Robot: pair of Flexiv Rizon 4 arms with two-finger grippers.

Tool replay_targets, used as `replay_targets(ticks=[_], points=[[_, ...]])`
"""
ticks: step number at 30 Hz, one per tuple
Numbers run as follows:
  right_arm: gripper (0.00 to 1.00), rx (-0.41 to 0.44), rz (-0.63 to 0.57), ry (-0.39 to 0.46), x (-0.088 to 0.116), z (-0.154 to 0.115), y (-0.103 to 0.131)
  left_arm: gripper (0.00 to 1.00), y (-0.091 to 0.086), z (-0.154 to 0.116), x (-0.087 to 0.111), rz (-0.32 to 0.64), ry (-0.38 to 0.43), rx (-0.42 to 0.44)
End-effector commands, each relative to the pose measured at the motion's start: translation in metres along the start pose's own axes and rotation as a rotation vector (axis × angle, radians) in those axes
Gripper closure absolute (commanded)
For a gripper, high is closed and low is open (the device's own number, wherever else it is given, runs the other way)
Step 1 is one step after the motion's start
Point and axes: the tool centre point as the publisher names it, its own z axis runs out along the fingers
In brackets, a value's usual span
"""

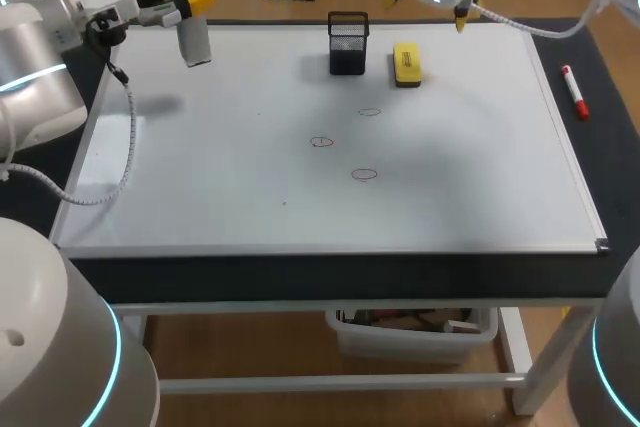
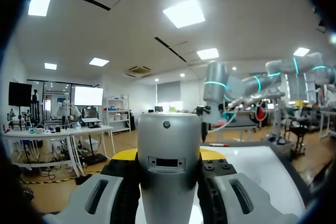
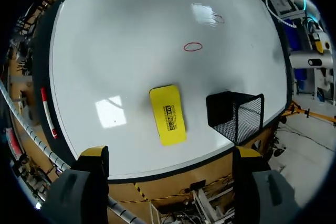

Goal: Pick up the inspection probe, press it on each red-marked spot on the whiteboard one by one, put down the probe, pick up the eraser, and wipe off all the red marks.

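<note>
**Three cameras, one whiteboard**

The head view looks down from above and behind, taking in the whole whiteboard (image 1: 200,177). The left wrist view faces out roughly level, close behind the probe (image 2: 168,156), and catches only a strip of the board. The right wrist view looks down from over the board's far edge. It shares the eraser (image 3: 168,115), cup (image 3: 233,115) and red marks (image 3: 192,47) with the head view.

The whiteboard (image 1: 250,187) was white with red circles (image 1: 364,174). The eraser (image 1: 406,63) was yellow, the mesh holder (image 1: 348,45) black, the probe (image 1: 195,42) silver-grey, the marker (image 1: 576,95) red.
</note>
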Motion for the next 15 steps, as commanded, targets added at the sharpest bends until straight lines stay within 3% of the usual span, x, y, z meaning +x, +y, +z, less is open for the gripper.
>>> replay_targets(ticks=[1, 8, 15], points=[[0.0, -0.026, -0.059, 0.026, 0.001, 0.01, -0.004, 1.0, -0.001, 0.0, 0.001, 0.003, -0.005, 0.002], [0.0, -0.092, -0.157, 0.101, 0.0, 0.029, 0.001, 1.0, -0.001, 0.0, 0.001, 0.003, -0.005, 0.002], [0.0, -0.133, -0.166, 0.109, 0.002, 0.046, 0.004, 1.0, -0.001, 0.0, 0.001, 0.003, -0.005, 0.002]])
